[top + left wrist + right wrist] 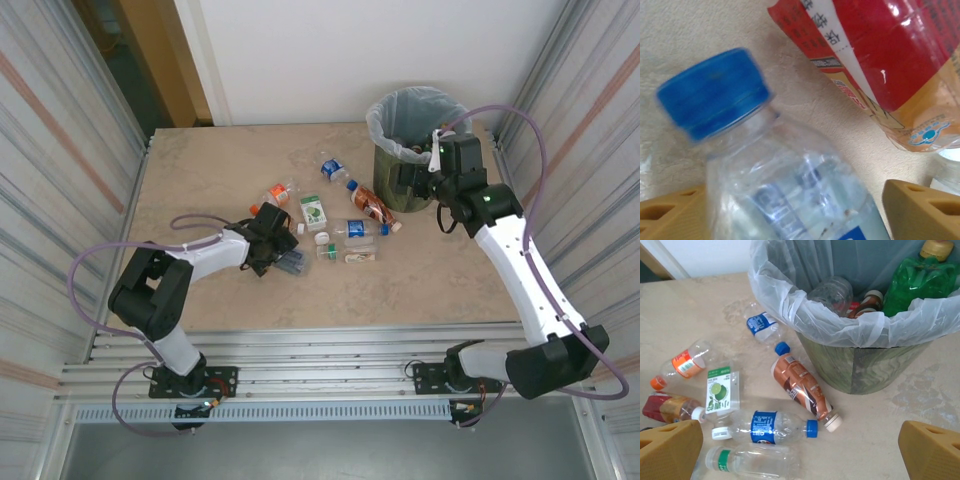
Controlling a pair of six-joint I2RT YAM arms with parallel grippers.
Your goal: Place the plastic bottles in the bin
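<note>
A clear plastic bottle (790, 190) with a blue cap lies on the table between the fingers (920, 205) of my left gripper (283, 250). The jaws stand open around it, and a strip of table shows beside the right finger. A red-labelled bottle (880, 50) lies just beyond it. My right gripper (801, 455) hangs open and empty beside the dark green bin (875, 365), above a brown bottle (802, 387) and a blue-labelled bottle (772, 427). Inside the bin (378, 125) lie a green bottle (915, 282) and a clear one (832, 292).
More bottles are scattered mid-table: an orange-labelled one (682, 365), a lime-labelled one (720, 392), a green-banded clear one (747, 460) and a blue-labelled one (335, 172) near the bin. Corrugated walls close in both sides of the table.
</note>
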